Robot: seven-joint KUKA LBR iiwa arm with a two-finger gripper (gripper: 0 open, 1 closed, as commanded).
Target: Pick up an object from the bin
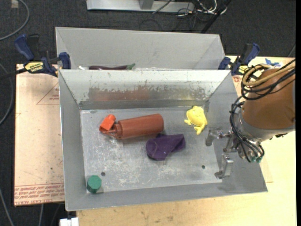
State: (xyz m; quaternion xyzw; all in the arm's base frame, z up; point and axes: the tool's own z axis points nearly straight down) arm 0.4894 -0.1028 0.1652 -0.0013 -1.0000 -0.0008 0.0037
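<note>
My gripper (217, 153) hangs at the bin's right side, just above the floor by the right wall. Its two fingers stand apart, open, with nothing between them. Nearest to it is a small yellow toy figure (196, 118), up and to the left near the back wall, apart from the fingers. A floppy purple thing (163, 146) lies on the floor left of the gripper, around mid-bin.
A reddish-brown cylinder (139, 126) lies on its side behind the purple thing, with an orange piece (107, 123) at its left end. A small green cap-like cylinder (94, 183) stands in the front left corner. Bare floor stretches along the front between it and the gripper.
</note>
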